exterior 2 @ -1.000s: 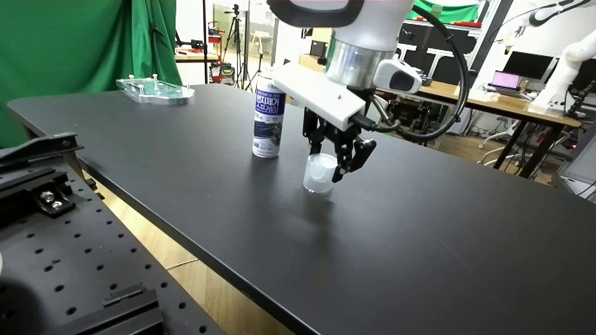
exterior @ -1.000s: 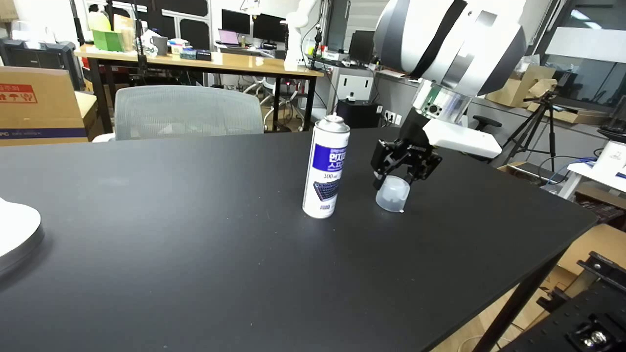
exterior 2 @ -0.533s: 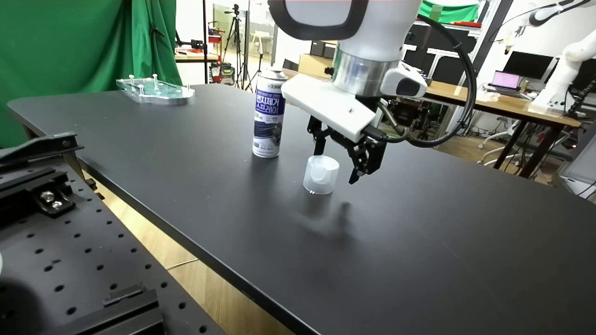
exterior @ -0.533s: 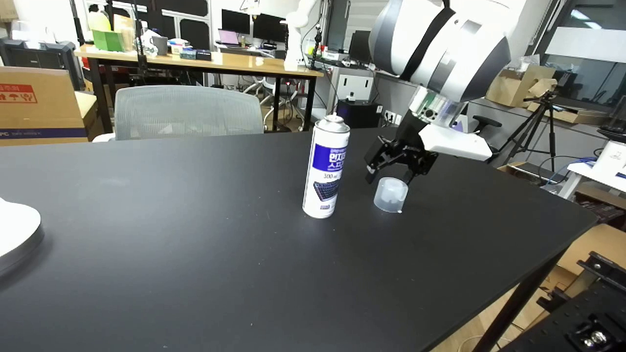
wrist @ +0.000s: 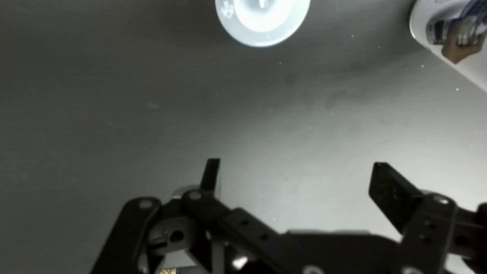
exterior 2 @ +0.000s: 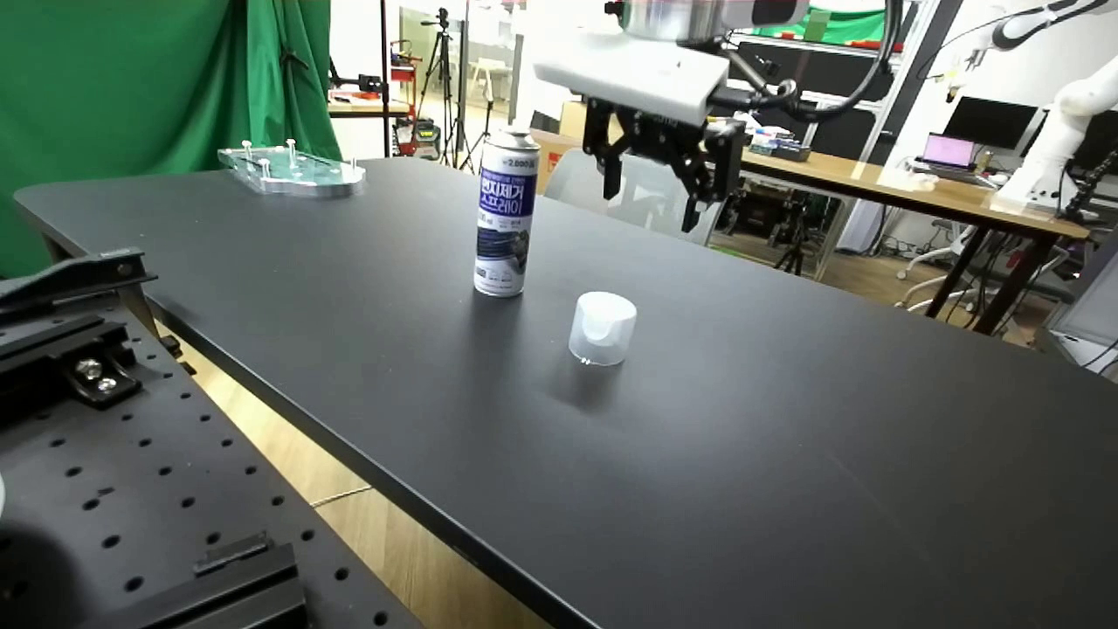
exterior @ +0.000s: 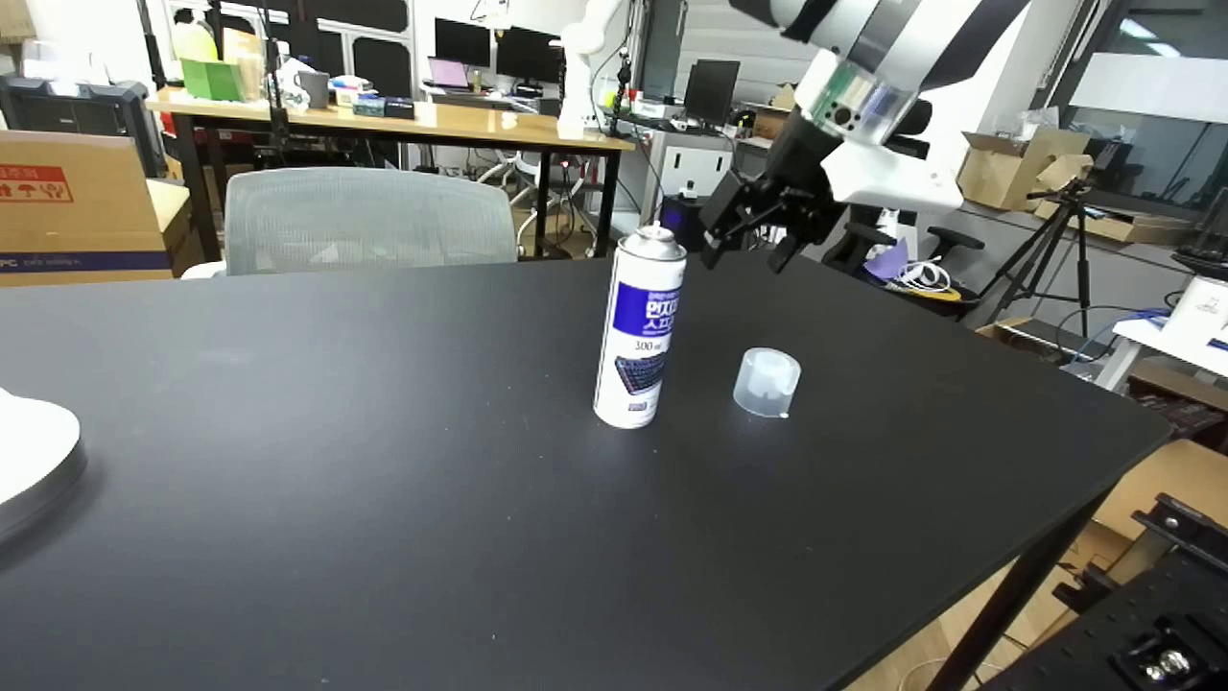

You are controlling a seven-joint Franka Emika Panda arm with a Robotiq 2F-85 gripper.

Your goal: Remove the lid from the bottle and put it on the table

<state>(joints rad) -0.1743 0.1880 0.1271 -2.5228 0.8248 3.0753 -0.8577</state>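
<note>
Translucent cap (exterior 2: pixel 603 328) rests on the black surface (exterior 2: pixel 786 454), near but apart from the upright dust-remover spray can (exterior 2: pixel 504 214); claw (exterior 2: pixel 651 210) wide, nothing held, touching neither. Placing looks done; best lift straight up, clear of can, before swinging away

black table (exterior 2: pixel 751 489) | upright bottle (exterior 2: pixel 505 214) | lid (exterior 2: pixel 603 328) near bottle | pegged plate (exterior 2: pixel 313 181)

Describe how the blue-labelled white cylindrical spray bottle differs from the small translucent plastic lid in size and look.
The blue-labelled white cylindrical spray bottle is tall; the small translucent plastic lid is far shorter. The bottle is mostly opaque white; the lid is milky and semi-clear. The bottle carries blue printing; the lid shows no coloured print. Both are round and stand apart on the matte black table.
</note>
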